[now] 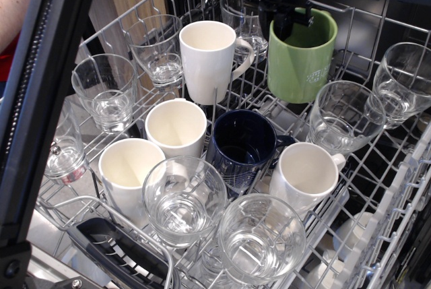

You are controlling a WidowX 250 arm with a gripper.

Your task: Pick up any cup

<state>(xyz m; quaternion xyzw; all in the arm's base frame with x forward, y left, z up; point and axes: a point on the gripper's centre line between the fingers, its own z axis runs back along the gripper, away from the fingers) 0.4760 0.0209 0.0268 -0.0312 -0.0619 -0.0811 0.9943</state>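
The green glossy mug (302,60) with pale lettering on its side hangs above the dishwasher rack (377,188) at the back, lifted clear of the wires. My gripper (291,21) comes down from the top of the view and is shut on the mug's left rim, one finger inside and one outside. The mug's handle is hidden. The arm's black frame crosses the left edge of the view.
A tall white mug (207,60) stands just left of the green one. A navy mug (241,142), three more white mugs (175,127) (128,166) (306,176) and several clear glasses (345,115) (403,80) (185,201) fill the rack. A person's arm shows at top left.
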